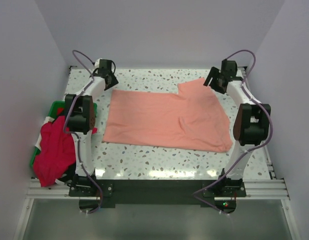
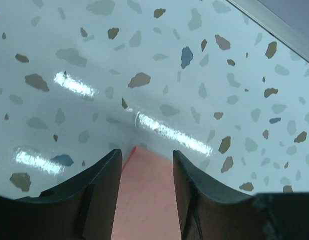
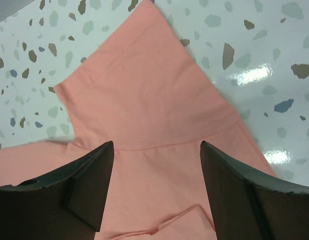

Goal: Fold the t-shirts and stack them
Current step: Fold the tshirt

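The pink t-shirt (image 1: 167,120) lies spread flat in the middle of the speckled tabletop (image 1: 159,162). One sleeve sticks out at its far right corner. The right claw (image 3: 157,145) hangs over that sleeve, wide open, holding nothing. The left claw (image 2: 146,155) is at the shirt's far left corner, partly open. The pink corner shows between its fingers, but it grips nothing. The red t-shirt (image 1: 54,150) lies in a heap over the green bin (image 1: 56,106) at the tabletop's left edge

At the left edge of the table (image 1: 144,162) the crimson t-shirt (image 1: 54,150) hides most of the green bin (image 1: 55,106); the left wrist view's bottom edge cuts off the salmon-pink t-shirt (image 2: 144,200).
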You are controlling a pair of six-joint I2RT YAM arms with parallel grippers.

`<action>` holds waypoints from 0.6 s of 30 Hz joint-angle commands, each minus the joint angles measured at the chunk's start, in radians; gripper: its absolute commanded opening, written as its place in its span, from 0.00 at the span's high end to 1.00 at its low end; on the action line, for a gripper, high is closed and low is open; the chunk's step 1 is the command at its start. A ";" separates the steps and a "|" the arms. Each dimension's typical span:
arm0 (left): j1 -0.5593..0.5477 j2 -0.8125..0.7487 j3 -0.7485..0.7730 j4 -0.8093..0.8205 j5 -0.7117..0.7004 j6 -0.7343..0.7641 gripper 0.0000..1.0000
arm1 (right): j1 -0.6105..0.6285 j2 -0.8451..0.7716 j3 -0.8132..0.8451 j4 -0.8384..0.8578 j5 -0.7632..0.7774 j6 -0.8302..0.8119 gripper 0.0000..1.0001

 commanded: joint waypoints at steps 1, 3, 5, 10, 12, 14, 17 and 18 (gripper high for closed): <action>-0.012 0.074 0.123 -0.027 -0.052 0.078 0.51 | 0.002 0.033 0.098 0.073 0.014 -0.046 0.27; -0.015 0.106 0.153 -0.034 -0.061 0.083 0.51 | 0.003 0.069 0.122 0.073 0.014 -0.055 0.28; -0.019 0.117 0.155 -0.030 -0.069 0.082 0.52 | 0.003 0.098 0.164 0.065 0.030 -0.068 0.28; -0.030 0.133 0.124 -0.011 -0.070 0.078 0.53 | 0.003 0.165 0.226 0.057 0.036 -0.082 0.28; -0.032 0.138 0.109 -0.002 -0.075 0.074 0.53 | 0.003 0.181 0.239 0.057 0.039 -0.091 0.28; -0.032 0.143 0.104 0.002 -0.071 0.075 0.56 | 0.005 0.205 0.262 0.053 0.043 -0.101 0.28; -0.035 0.143 0.097 0.002 -0.070 0.069 0.64 | 0.003 0.236 0.291 0.047 0.045 -0.115 0.28; -0.036 0.135 0.086 0.006 -0.072 0.071 0.67 | 0.005 0.247 0.299 0.045 0.045 -0.118 0.28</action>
